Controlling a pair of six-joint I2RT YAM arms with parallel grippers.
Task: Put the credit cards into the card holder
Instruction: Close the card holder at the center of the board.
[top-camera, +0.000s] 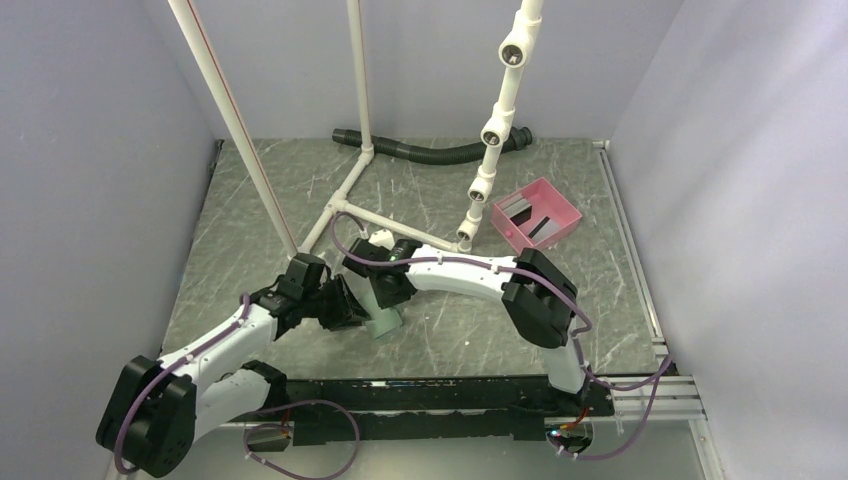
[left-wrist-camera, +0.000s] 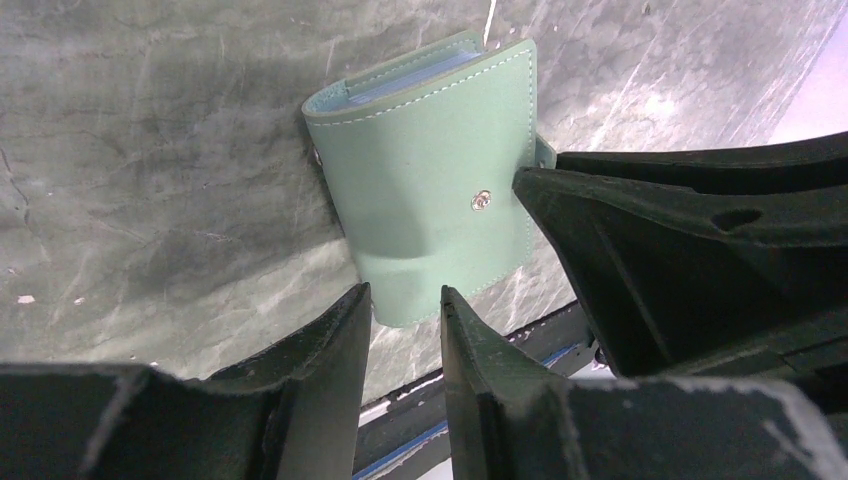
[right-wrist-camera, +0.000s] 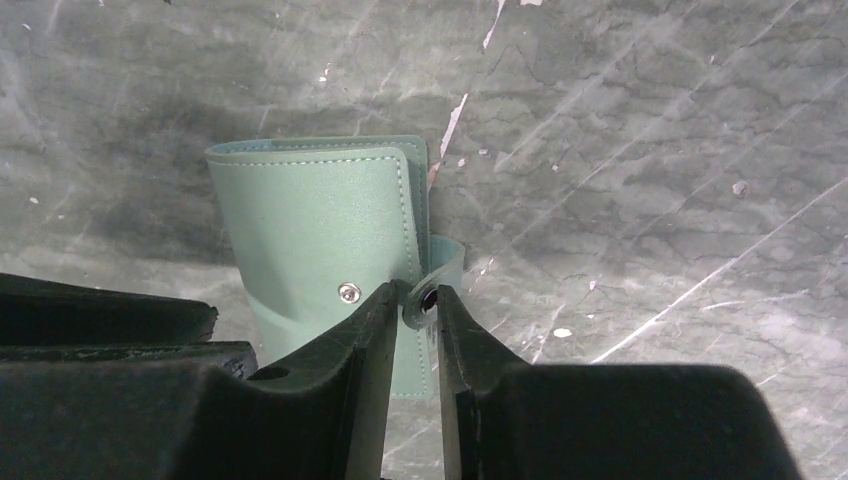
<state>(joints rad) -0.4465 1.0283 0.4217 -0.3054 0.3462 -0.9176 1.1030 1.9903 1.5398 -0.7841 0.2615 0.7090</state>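
Right wrist: right pincer (right-wrist-camera: 413, 292) is still part open around just the card holder's (right-wrist-camera: 310, 220) tab (right-wrist-camera: 445, 262); a tug could slip it. Left pincer's (left-wrist-camera: 405, 300) grip: cannot tell.

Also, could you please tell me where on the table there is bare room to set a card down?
Bare table lies front right, between the right arm and the table's front edge, and far left, between the slanted white pipe and the left wall. Crowded: front centre, where the left claw and right claw meet at the card holder.
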